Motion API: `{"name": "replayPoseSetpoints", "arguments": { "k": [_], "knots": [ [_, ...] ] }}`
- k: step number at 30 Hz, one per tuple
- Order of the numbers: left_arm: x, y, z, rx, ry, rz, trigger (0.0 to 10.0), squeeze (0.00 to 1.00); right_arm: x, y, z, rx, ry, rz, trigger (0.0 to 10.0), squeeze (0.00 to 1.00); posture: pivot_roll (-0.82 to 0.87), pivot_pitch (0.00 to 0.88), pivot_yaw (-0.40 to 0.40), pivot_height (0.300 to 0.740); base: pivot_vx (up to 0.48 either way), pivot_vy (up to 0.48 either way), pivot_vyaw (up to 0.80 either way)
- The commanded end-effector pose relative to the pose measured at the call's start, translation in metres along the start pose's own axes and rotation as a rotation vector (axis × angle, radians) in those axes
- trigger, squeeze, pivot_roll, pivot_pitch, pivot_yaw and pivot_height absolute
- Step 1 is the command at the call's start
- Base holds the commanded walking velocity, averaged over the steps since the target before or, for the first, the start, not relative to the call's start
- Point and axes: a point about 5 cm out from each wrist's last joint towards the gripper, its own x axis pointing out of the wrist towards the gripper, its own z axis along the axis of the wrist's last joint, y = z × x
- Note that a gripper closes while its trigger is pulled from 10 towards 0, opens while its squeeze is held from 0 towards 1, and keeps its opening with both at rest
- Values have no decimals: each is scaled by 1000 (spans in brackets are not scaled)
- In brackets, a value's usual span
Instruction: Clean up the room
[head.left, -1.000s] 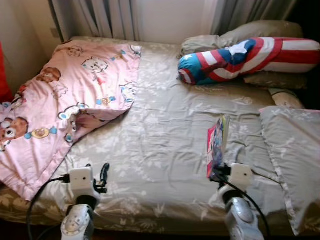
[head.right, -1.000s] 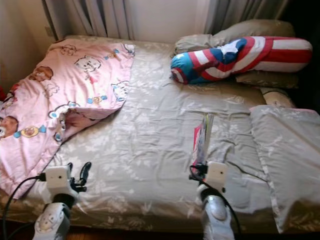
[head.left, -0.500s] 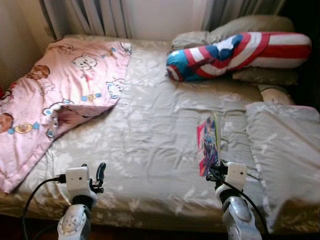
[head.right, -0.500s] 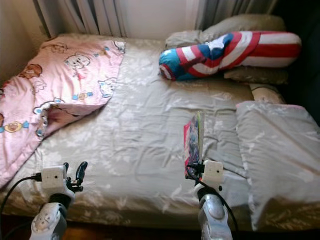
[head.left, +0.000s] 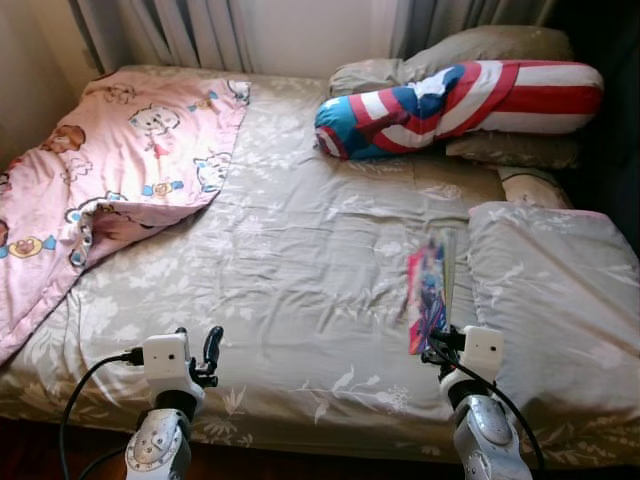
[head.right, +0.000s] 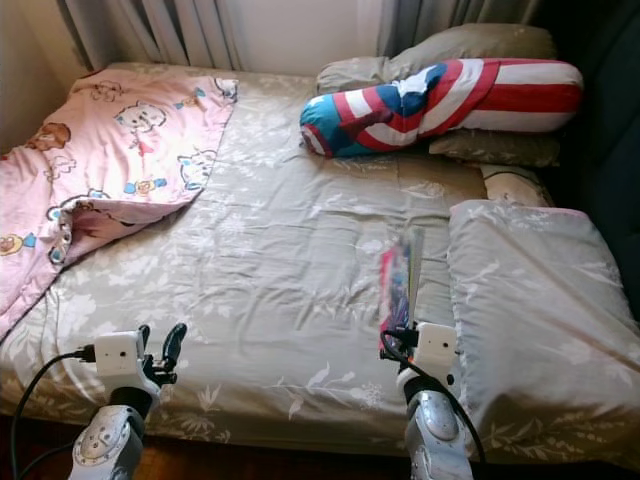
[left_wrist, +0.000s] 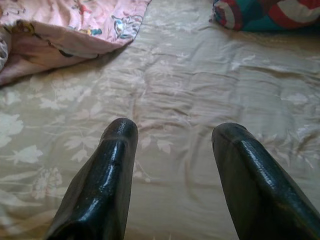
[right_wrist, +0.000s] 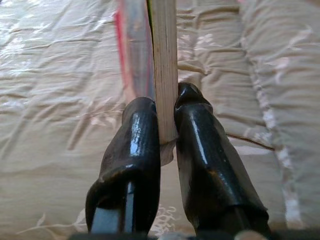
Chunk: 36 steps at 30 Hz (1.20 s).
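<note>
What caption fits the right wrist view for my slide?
Right tool shut on the edge of a thin book, held upright over the beige floral bedsheet.

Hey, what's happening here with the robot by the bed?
The robot stands at the edge of a bed, tidying up. Its right gripper is shut on a thin book with a colourful cover, holding it on edge above the beige floral sheet. The left gripper is open and holds nothing, low over the sheet near the front edge. A pink cartoon blanket lies on the robot's left, a red, white and blue bolster pillow at the head, and a grey pillow on the right.
</note>
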Motion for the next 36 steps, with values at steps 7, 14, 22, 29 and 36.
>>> {"name": "replayPoseSetpoints", "arguments": {
  "k": [7,14,22,29,36],
  "knots": [
    [-2,3,1,-7,2,13,10000,0,1,0,5,6,-25,7,10000,0,42,143,-62,739,37,0,0],
    [-1,2,1,-5,1,8,10000,0,1,1,4,6,-19,13,10000,0,42,142,-63,739,280,0,0],
    [-1,2,2,-3,-3,7,10000,0,1,0,3,7,-18,12,10000,0,42,142,-63,739,295,0,0],
    [-1,0,3,0,-10,3,10000,0,1,0,3,7,-18,10,10000,0,39,140,-61,739,220,0,0],
    [0,-1,6,1,-20,-9,10000,0,0,1,2,15,-19,12,10000,0,36,133,-59,739,0,0,0]
  ]
}}
